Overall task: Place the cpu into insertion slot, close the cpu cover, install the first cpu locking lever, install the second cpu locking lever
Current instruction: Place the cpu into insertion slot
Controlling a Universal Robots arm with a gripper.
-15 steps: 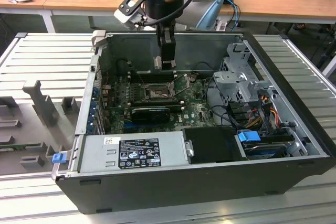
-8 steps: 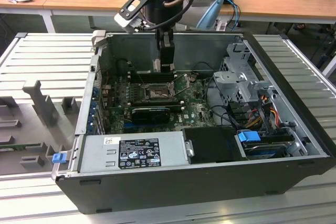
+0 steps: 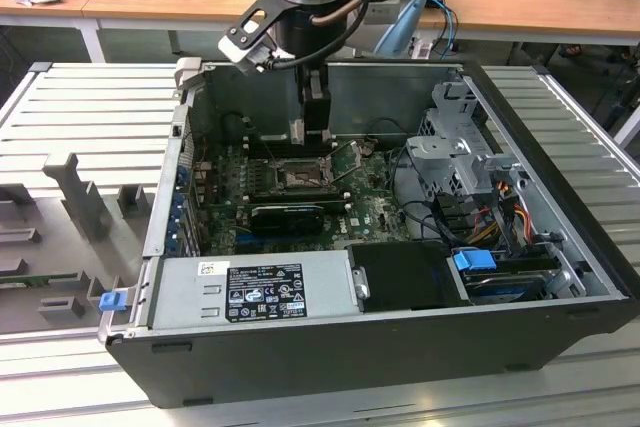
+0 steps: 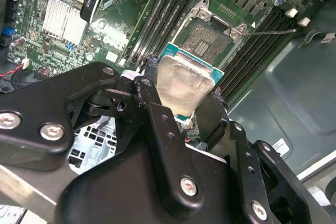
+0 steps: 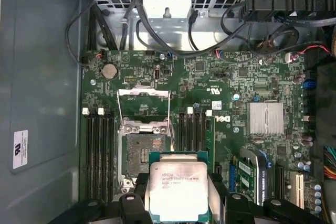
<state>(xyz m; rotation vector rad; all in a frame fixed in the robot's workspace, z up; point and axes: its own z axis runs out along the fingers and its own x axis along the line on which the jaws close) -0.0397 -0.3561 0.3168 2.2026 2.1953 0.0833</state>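
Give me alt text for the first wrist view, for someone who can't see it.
The gripper holds the cpu by its edges over the green motherboard. Close by, the insertion slot lies bare, its cpu cover swung open.

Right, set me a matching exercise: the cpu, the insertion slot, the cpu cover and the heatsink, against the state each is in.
Things:
1. cpu
2. insertion slot
3. cpu cover
4. heatsink

States:
A. swung open, lifted clear
B. finned silver block
C. gripped in the claw
D. empty, dark centre exposed

Pairs: 1-C, 2-D, 3-A, 4-B.
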